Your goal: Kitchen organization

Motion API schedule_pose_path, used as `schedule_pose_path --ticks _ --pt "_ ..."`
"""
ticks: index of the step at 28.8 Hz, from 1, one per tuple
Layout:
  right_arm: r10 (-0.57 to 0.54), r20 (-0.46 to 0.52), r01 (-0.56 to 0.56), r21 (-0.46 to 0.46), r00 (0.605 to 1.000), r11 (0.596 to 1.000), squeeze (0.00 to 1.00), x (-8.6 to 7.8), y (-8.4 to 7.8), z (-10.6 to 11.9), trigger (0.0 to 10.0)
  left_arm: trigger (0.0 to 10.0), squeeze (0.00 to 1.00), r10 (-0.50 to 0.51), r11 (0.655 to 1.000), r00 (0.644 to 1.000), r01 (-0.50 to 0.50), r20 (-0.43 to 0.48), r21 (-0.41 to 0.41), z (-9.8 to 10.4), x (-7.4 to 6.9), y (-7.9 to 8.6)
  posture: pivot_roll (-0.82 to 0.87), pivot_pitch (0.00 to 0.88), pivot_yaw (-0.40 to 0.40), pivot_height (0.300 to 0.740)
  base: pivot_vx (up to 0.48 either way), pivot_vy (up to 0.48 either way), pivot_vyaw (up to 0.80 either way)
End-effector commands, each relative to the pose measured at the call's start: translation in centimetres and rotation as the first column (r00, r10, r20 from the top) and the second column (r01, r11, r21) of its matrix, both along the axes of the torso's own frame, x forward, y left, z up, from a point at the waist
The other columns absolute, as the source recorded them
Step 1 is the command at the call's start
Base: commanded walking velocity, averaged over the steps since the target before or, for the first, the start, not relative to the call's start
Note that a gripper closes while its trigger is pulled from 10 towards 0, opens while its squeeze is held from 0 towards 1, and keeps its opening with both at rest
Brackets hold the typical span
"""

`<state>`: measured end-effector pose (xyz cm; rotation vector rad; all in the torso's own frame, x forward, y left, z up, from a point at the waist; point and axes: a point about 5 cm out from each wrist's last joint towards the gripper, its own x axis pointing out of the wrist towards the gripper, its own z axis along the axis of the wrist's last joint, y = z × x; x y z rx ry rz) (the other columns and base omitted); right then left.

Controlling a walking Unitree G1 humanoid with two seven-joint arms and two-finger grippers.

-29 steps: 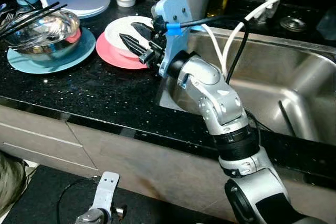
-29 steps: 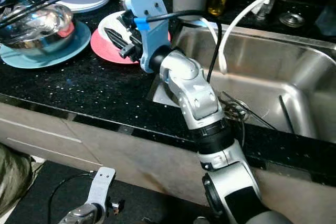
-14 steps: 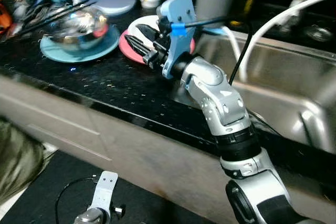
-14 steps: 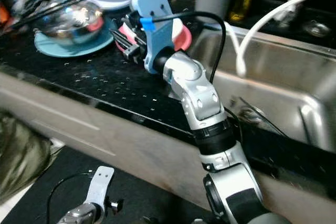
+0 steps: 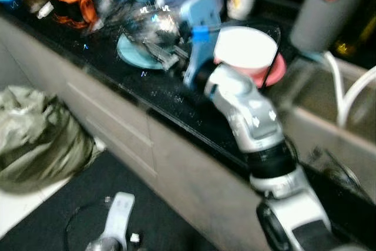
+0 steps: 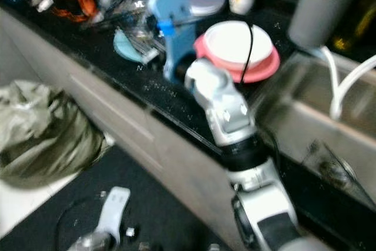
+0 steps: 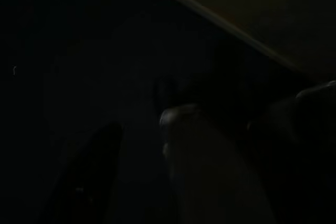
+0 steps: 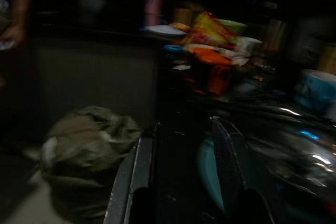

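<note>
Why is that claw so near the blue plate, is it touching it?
Cannot tell. Both eye views are blurred where the right claw reaches over the blue plate; the right wrist view is dark, showing open fingers above the counter.

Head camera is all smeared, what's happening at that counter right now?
The right gripper is reaching out over the black counter toward the steel bowl on the teal plate, with nothing held; its jaws stand open in the right wrist view. The white plate on the pink plate sits untouched beside the sink. The left gripper hangs idle low by the cabinet. The picture is blurred, so finer detail is unclear.
</note>
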<state>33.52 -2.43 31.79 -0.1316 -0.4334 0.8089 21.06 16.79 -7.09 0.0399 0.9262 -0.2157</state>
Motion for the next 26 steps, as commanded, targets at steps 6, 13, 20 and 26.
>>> schedule_pose_path --ticks 6,13,20,26 --pt "-0.146 0.116 0.164 -0.165 0.982 0.973 0.00 1.2 0.1 0.2 10.0 10.0 0.00 0.003 1.000 1.000 -0.003 -0.024 0.005 -0.4 -0.6 0.1 0.02 0.132 -0.032 0.740 0.000 0.000 0.00" --pt "-0.279 0.110 0.298 -0.230 0.954 0.926 0.00 3.3 -0.8 -0.1 10.0 10.0 0.00 0.003 1.000 1.000 -0.003 -0.024 0.004 -0.4 -0.7 0.0 0.02 0.127 -0.037 0.740 0.000 0.000 0.00" --pt "-0.418 0.115 0.430 -0.358 0.901 0.829 0.00 6.0 -4.0 -1.1 10.0 10.0 0.00 0.006 1.000 1.000 -0.007 -0.023 -0.001 -0.4 -0.7 -0.1 0.02 0.144 -0.042 0.740 0.000 0.000 -0.40" --pt "-0.424 0.130 0.441 -0.366 0.896 0.820 0.00 6.3 -4.4 -1.0 10.0 10.0 0.00 0.003 1.000 1.000 -0.003 -0.026 -0.001 -0.4 -0.8 0.0 0.02 0.148 -0.039 0.740 0.000 0.000 -0.35"
